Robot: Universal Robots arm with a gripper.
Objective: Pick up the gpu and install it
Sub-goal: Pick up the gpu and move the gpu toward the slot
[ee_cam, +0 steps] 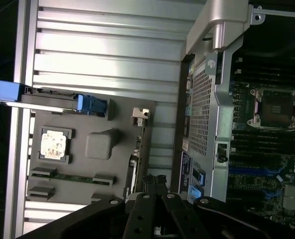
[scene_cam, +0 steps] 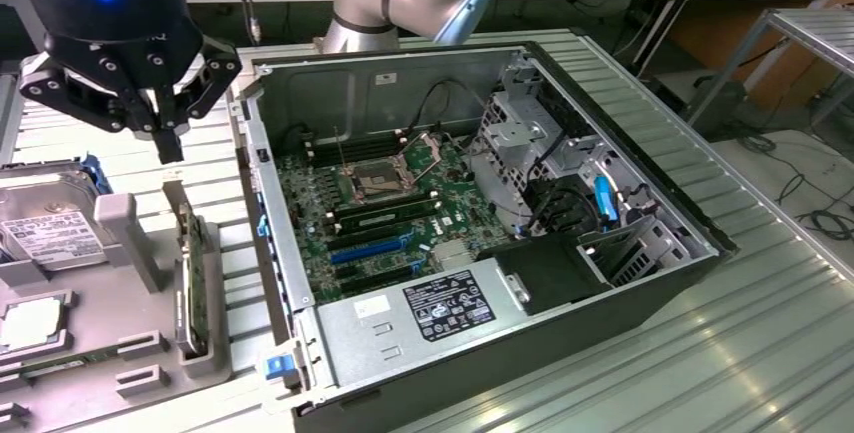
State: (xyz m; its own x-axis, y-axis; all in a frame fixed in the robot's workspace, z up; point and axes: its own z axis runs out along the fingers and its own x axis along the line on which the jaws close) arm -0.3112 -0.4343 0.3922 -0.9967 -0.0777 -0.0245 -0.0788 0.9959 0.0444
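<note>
End effector [scene_cam: 168, 143] above the upright gpu [scene_cam: 191, 268] in its grey tray [scene_cam: 80, 353], fingers [ee_cam: 148, 183] together (empty), clear of it.

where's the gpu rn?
Exterior view's left: the gpu stands on edge in the grey tray, along the tray side nearest the open PC case, with the claw above it, not touching.

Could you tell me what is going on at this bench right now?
The robot's tool hangs above the gpu, which stands on edge in a grey holder tray beside the open computer case. The tool holds nothing, and the gpu is not yet in the motherboard.
</note>
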